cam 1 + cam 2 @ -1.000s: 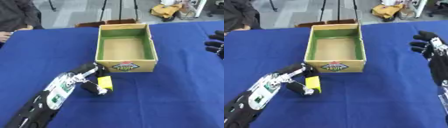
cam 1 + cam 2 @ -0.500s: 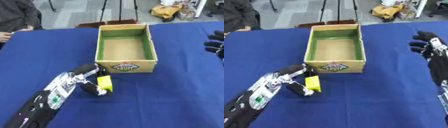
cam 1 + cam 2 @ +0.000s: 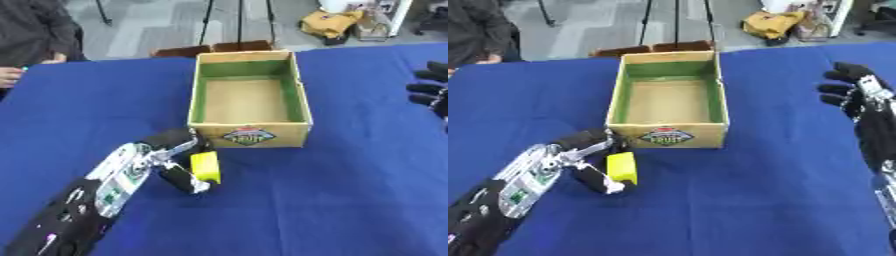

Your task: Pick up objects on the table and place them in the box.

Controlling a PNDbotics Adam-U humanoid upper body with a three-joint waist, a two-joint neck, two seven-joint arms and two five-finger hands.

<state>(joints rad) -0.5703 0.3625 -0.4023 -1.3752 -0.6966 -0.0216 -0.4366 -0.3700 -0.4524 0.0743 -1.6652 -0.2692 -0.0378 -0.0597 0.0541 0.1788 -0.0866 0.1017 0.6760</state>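
The robot's left hand [image 3: 175,162], black with silver joints, reaches in from the lower left over the blue cloth-covered tabletop [image 3: 350,190], and its fingers [image 3: 185,181] are curled round a small yellow block-shaped object [image 3: 206,166], with the thumb on its near side and the other fingers on its far side. The yellow object stands upright between those fingers, just in front of the near wall of the open cardboard box with a green inner lining [image 3: 250,97], outside the box and close to its near left corner. Whether the object rests on the cloth or is lifted clear of it cannot be told. Beyond the fingertips, the box's near wall carries a printed label [image 3: 248,135], and the brown floor of the box lies farther on, past that wall. The robot's right hand [image 3: 852,90], also black, shows at the right edge, well apart from the box and the yellow object; its fingers are spread and relaxed, pointing up and toward the left, holding nothing. The left forearm [image 3: 509,187], white and silver with a green patch, runs back from the fingers toward the lower left corner.
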